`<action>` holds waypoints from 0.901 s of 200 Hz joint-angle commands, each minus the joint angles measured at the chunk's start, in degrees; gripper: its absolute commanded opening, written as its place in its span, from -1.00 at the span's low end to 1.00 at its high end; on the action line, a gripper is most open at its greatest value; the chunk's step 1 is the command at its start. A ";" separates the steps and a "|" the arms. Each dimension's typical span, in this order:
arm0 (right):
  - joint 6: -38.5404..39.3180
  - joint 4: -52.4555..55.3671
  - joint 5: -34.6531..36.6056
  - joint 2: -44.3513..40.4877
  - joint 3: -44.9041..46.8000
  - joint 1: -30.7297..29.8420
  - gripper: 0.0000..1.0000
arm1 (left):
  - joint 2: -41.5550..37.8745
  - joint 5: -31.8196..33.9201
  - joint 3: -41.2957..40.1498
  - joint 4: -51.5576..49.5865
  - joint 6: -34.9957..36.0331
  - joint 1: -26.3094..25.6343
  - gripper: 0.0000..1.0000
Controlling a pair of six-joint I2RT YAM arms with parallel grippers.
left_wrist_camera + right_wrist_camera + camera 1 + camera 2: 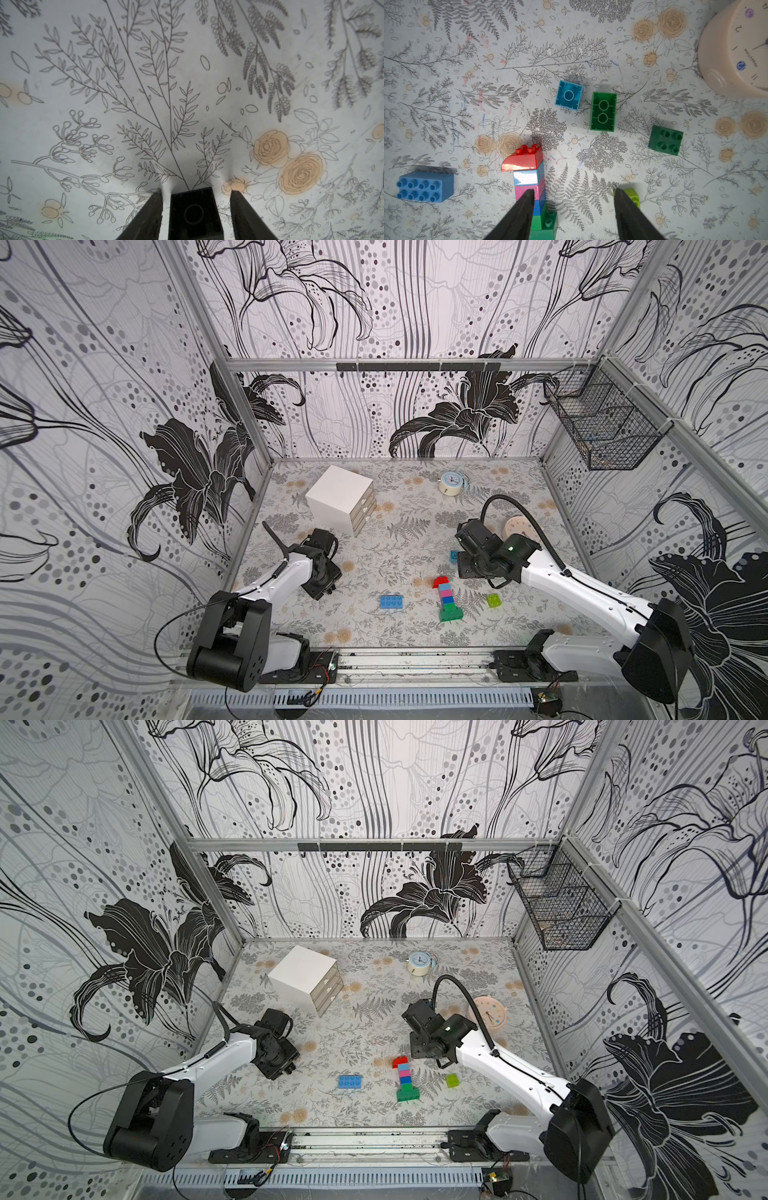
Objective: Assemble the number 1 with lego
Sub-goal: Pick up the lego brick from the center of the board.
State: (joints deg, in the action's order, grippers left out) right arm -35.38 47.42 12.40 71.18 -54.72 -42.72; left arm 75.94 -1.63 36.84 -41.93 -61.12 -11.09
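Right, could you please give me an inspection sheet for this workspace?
Surface: floral mat, faint coloured streaks.
Job's things: column of red, light blue, pink, blue and green bricks lying flat; loose blue brick, lime brick, light blue brick, green oblong, dark green square; black brick.
Clutter: drawer box, blue clock, peach clock.
Grippers: left gripper open, astride black brick, gaps either side; right gripper open, empty.
Cables: hose arching over right arm; loop by left base.
Surroundings: patterned walls, wire basket, hook rail.

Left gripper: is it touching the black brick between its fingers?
Apart: the left wrist view shows table on both sides between the black brick and the left gripper.
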 commanded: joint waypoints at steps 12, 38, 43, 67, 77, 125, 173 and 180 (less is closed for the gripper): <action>-0.33 -0.01 -1.27 -0.49 -0.65 0.27 0.29 | 0.22 -1.64 -0.01 0.96 0.10 0.71 0.01; 0.13 -2.74 -3.44 -1.37 -0.21 0.21 0.28 | -1.24 -3.38 -0.59 2.06 -0.05 0.73 -0.17; 0.13 -3.16 -3.88 -1.54 -0.07 0.22 0.27 | -1.55 -3.74 -0.63 2.12 -0.20 0.72 -0.21; 0.37 -4.30 -5.29 -1.68 -0.10 0.19 0.26 | -3.29 -6.02 -0.98 2.36 -1.01 0.81 -0.33; 0.81 -4.99 -6.26 -1.72 -0.21 0.18 0.25 | -4.36 -6.95 -1.06 2.30 -1.76 0.82 -0.37; 0.12 -20.31 -9.98 -2.85 1.63 -6.33 0.32 | -13.27 -16.76 -3.09 8.46 -12.85 0.64 -0.56; -5.98 -40.44 -11.52 7.26 0.77 -16.99 0.47 | -23.25 -16.13 -9.89 22.90 -40.45 -5.80 -0.59; -6.70 -42.76 -11.89 8.84 0.33 -17.76 0.49 | -24.18 -15.35 -10.69 24.20 -43.73 -7.11 -0.59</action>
State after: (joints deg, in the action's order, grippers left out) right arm -38.59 16.71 1.89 75.24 -53.12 -57.63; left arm 55.13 -17.52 28.97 -27.55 -87.20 -14.68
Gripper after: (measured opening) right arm 0.733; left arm 0.346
